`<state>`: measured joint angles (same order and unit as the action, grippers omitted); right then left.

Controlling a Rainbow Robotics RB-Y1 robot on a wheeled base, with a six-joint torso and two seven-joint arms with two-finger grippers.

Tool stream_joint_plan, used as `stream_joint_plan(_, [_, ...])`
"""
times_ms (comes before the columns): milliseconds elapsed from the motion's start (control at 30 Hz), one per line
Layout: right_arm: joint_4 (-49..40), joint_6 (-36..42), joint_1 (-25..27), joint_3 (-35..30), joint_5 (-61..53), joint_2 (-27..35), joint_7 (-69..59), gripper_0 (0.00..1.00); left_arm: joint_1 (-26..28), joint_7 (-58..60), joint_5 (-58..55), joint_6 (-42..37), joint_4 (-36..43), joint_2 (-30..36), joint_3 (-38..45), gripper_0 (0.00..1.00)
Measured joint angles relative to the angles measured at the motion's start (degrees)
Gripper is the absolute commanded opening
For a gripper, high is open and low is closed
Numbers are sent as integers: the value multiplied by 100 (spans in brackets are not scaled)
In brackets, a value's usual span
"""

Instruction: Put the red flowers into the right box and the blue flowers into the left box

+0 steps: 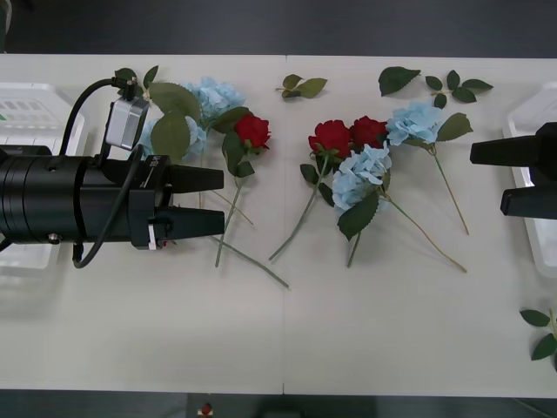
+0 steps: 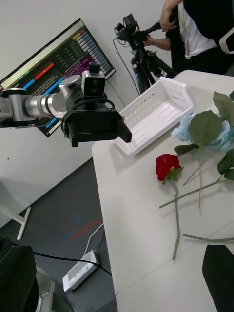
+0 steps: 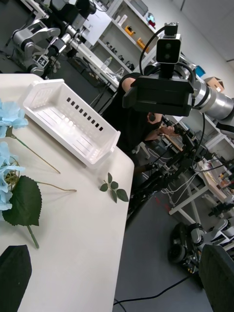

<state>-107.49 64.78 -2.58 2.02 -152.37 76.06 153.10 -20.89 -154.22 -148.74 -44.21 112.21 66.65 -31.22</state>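
Front view. Left gripper (image 1: pixel 228 200) reaches in from the left over the white table (image 1: pixel 287 331), black fingers spread, nothing between them; the tips sit just beside a red rose (image 1: pixel 252 131) and its stem. Behind that rose, a blue hydrangea cluster (image 1: pixel 213 97) with large leaves. Mid-table: two more red roses (image 1: pixel 346 136) side by side, touching a blue cluster (image 1: pixel 362 172) below them and another blue cluster (image 1: pixel 415 123) to their right; stems cross and trail toward the near edge. Loose leaf sprigs (image 1: pixel 435 84) lie along the far edge and one at the near right corner. Left box (image 1: pixel 30 109) sits at the left edge, partly under the arm. Right box (image 1: pixel 533 113) sits at the right edge. Right gripper (image 1: pixel 487 178) hangs at the right edge over that box, fingers apart, empty.

Right wrist view. Left gripper (image 2: pixel 127 134) seen across the table, fingers apart, in front of the left box (image 2: pixel 156 109). One red rose (image 2: pixel 167 165) lies on the table in front of the box and blue cluster (image 2: pixel 185 127).

Left wrist view. Right gripper (image 3: pixel 127 97) seen opposite, above the table end. Right box (image 3: pixel 68 124) stands empty near the table corner; blue flowers (image 3: pixel 9 117) lie beside it, a leaf sprig (image 3: pixel 113 187) near the edge.
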Motion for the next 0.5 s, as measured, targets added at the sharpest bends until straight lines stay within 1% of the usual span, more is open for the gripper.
stream_joint_plan(100, [10,0,109,72,-1,0,0,100,7,0,0,0,-3,-3,-5,100])
stream_joint_plan(200, [28,-56,233,148,-72,3,0,100,158,0,-2,0,-37,-61,-91,100])
stream_joint_plan(300, [36,-254,283,172,-90,58,0,100,280,0,-109,-71,-178,-160,-92,100])
stream_joint_plan(500, [20,-799,279,171,66,373,-113,100,231,0,-328,-156,-655,-185,36,100])
